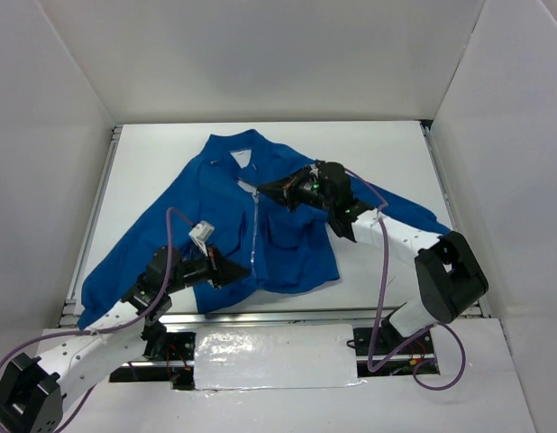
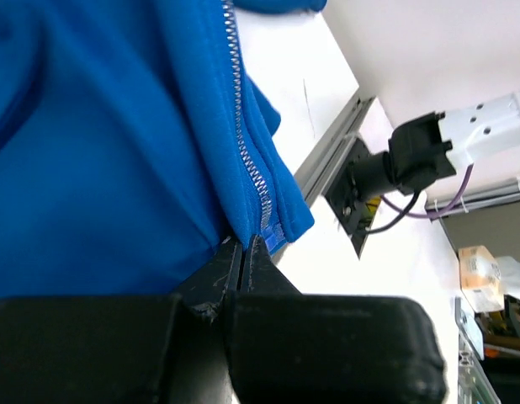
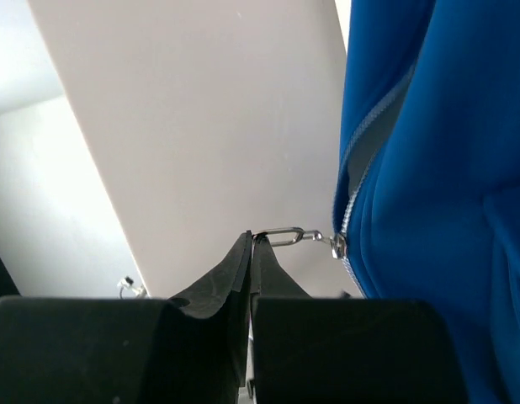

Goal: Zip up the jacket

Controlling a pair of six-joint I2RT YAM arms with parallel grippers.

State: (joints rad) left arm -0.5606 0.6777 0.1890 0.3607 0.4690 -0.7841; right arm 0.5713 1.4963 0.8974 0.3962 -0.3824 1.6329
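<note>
The royal-blue jacket (image 1: 220, 194) lies spread front-up on the white table, collar to the far side. Its silver zipper (image 1: 255, 225) runs down the middle. My left gripper (image 1: 232, 269) is at the bottom hem, shut on the jacket's (image 2: 100, 151) lower edge right beside the end of the zipper teeth (image 2: 243, 143). My right gripper (image 1: 263, 188) is at the upper chest, shut on the silver zipper pull (image 3: 281, 236), which hangs from the slider (image 3: 337, 246) on the jacket (image 3: 445, 168). The zipper below the slider looks closed in the top view.
An aluminium rail (image 1: 260, 317) runs along the table's near edge, just under the hem. White walls enclose the table on three sides. The right arm's base (image 2: 411, 156) shows in the left wrist view. One sleeve (image 1: 107, 271) reaches toward the near left corner.
</note>
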